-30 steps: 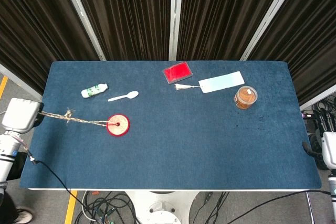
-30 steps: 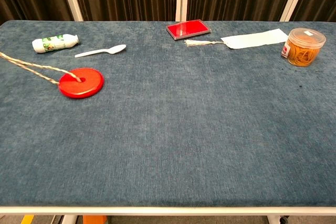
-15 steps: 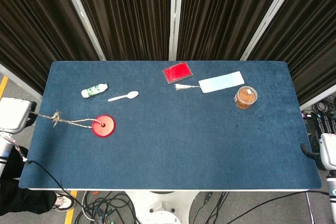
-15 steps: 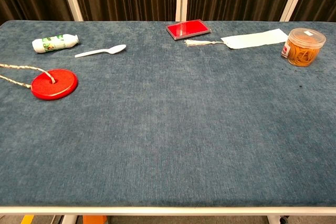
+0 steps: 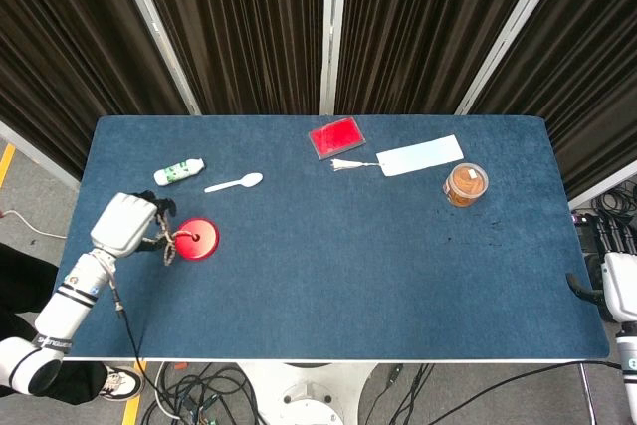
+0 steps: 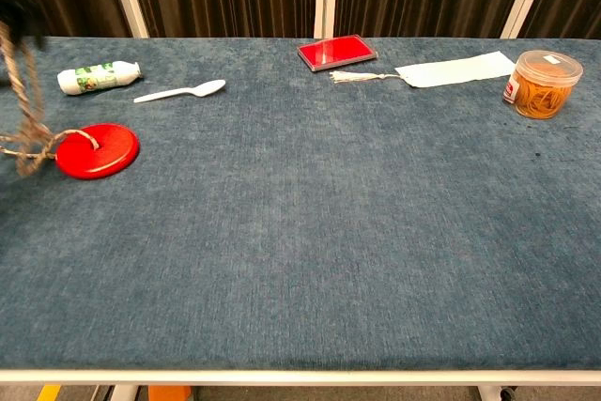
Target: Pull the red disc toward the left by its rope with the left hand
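The red disc lies flat near the table's left edge. Its twine rope is slack and bunched just left of the disc. In the chest view the rope rises steeply to the top left corner. My left hand hovers over the table right beside the disc, its dark fingers curled around the rope. My right hand stays off the table at the lower right edge, and its fingers are mostly in view.
A small white bottle and a white plastic spoon lie behind the disc. Further right are a red pad, a pale card with a tassel and a tub of rubber bands.
The disc slid left, then stopped. My left hand came back from beyond the table's left edge to right beside the disc, and the taut rope went slack and bunched.
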Action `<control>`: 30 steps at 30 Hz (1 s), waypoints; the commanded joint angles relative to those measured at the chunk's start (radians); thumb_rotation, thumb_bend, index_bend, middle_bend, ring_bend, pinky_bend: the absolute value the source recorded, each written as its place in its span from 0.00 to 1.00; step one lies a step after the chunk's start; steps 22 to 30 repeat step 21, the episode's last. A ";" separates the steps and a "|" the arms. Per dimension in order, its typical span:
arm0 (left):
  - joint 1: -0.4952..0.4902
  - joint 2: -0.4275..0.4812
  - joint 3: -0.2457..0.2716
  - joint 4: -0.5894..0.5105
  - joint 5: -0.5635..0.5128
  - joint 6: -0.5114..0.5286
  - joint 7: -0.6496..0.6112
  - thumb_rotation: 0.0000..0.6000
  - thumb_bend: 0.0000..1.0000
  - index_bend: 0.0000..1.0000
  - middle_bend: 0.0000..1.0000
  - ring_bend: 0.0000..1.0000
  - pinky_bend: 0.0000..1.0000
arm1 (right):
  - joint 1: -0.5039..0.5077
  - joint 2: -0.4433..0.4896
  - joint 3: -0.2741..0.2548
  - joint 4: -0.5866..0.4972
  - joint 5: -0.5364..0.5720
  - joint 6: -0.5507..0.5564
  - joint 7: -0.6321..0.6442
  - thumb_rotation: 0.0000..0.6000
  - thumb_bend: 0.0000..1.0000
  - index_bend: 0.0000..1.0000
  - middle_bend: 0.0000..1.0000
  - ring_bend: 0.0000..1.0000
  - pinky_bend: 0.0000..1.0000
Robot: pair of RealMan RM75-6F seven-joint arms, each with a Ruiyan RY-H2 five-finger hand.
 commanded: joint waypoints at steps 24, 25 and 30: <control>0.290 0.058 0.098 -0.057 -0.018 0.344 0.113 1.00 0.07 0.06 0.05 0.00 0.11 | -0.034 -0.032 -0.040 0.025 -0.064 0.060 0.022 1.00 0.18 0.00 0.00 0.00 0.00; 0.290 0.058 0.098 -0.057 -0.018 0.344 0.113 1.00 0.07 0.06 0.05 0.00 0.11 | -0.034 -0.032 -0.040 0.025 -0.064 0.060 0.022 1.00 0.18 0.00 0.00 0.00 0.00; 0.290 0.058 0.098 -0.057 -0.018 0.344 0.113 1.00 0.07 0.06 0.05 0.00 0.11 | -0.034 -0.032 -0.040 0.025 -0.064 0.060 0.022 1.00 0.18 0.00 0.00 0.00 0.00</control>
